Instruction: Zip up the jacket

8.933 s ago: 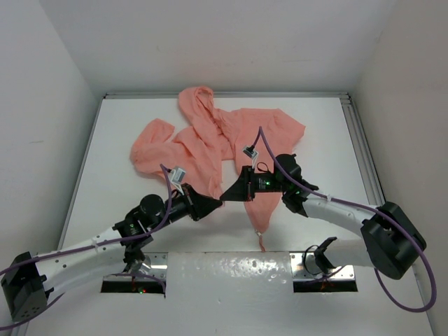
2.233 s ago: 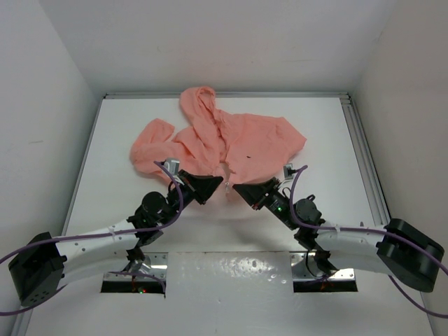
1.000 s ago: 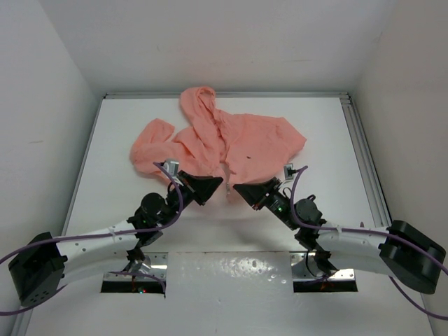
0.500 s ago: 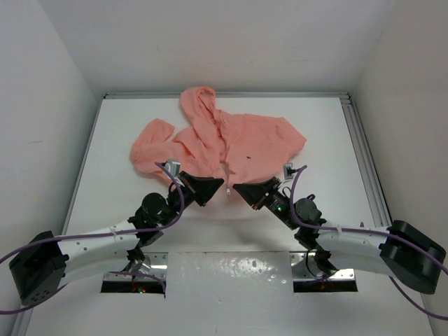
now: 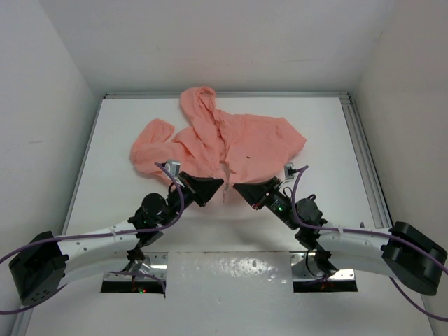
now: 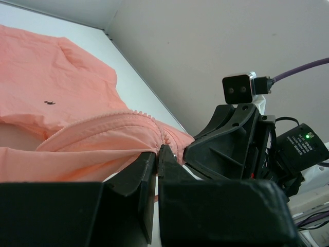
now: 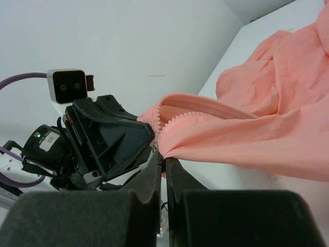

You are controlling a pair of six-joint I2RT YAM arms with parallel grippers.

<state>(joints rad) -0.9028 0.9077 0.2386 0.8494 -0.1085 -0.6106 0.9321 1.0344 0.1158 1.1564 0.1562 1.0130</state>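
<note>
The salmon-pink jacket (image 5: 241, 140) lies spread on the white table, hood (image 5: 199, 105) toward the back wall. Its front zipper runs down to the near hem. My left gripper (image 5: 220, 183) and right gripper (image 5: 236, 187) meet tip to tip at that hem. In the left wrist view the left gripper (image 6: 157, 154) is shut on the jacket's hem beside the zipper teeth (image 6: 103, 121). In the right wrist view the right gripper (image 7: 164, 158) is shut on the other hem edge, just under a small metal slider (image 7: 154, 147). The lowest zipper teeth (image 7: 205, 100) stand apart.
White walls enclose the table (image 5: 119, 189) on three sides. A metal rail (image 5: 360, 147) runs along the right edge. A shiny white strip (image 5: 231, 269) lies between the arm bases at the near edge. Each wrist view shows the other arm's black gripper body (image 6: 226, 139) very close.
Since the earliest frame both grippers have turned and the jacket front lies flatter. Over the last second nothing has visibly moved.
</note>
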